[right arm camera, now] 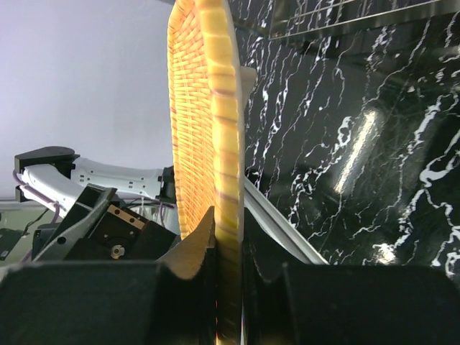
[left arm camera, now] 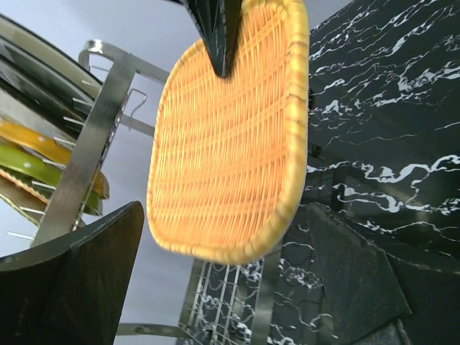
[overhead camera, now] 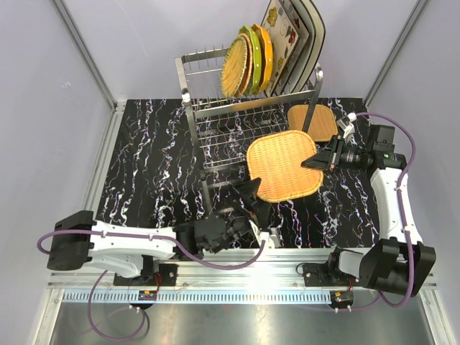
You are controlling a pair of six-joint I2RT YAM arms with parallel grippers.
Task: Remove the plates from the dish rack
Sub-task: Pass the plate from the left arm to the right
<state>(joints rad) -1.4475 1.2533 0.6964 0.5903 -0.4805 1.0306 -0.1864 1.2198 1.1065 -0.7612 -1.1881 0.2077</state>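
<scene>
Top view: R gripper (overhead camera: 317,159) pinches the right rim of the woven plate (overhead camera: 282,165), which appears clear of the table (overhead camera: 158,180), in front of the dish rack (overhead camera: 237,122). L gripper (overhead camera: 256,200) is spread wide at the plate's near-left edge, not clamping, so you carry it on R alone. The 2nd woven plate (overhead camera: 313,122) lies flat behind R, prob. your drop zone. The green plate (overhead camera: 251,57), orange plate (overhead camera: 265,54) and square plates (overhead camera: 287,36) stand on edge in the rack's top tier. L wrist: plate face sits betw. the L fingers (left arm camera: 72,280), no contact visible. R wrist: rim edge-on, squeezed betw. both pads (right arm camera: 194,251). Grip is at one edge, so expect sag.
</scene>
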